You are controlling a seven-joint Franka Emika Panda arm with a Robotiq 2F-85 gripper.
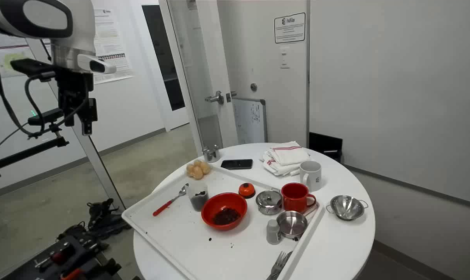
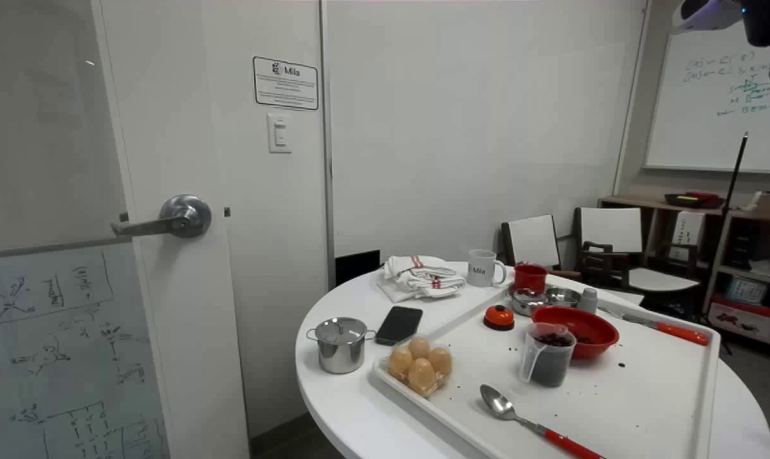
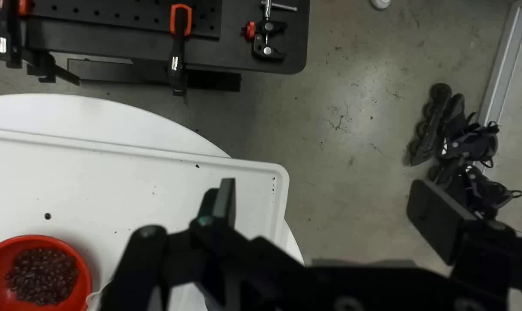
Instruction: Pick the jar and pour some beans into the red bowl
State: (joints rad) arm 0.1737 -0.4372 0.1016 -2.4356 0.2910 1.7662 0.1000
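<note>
The wide red bowl (image 1: 215, 208) sits on the white tray and also shows in an exterior view (image 2: 598, 322) and the wrist view (image 3: 83, 268). Dark beans (image 3: 42, 276) lie in its bottom. A clear plastic cup (image 1: 199, 199) holding dark beans stands upright close beside the bowl, also in an exterior view (image 2: 551, 363). In the wrist view only its pale edge shows beside the bowl. No tan or orange-brown jar shows. My gripper (image 1: 79, 124) is raised high, away from the table; in the wrist view its fingers (image 3: 330, 211) are wide apart with nothing between them.
The white tray (image 1: 172, 241) on the round table (image 1: 348, 249) also holds eggs (image 2: 421, 363), a red-handled spoon (image 1: 170, 204), an orange timer (image 1: 246, 190), small metal pots (image 1: 269, 201), a red mug (image 1: 295, 196) and a grey shaker (image 1: 274, 232). A phone (image 1: 237, 164) and towels (image 1: 285, 157) lie behind.
</note>
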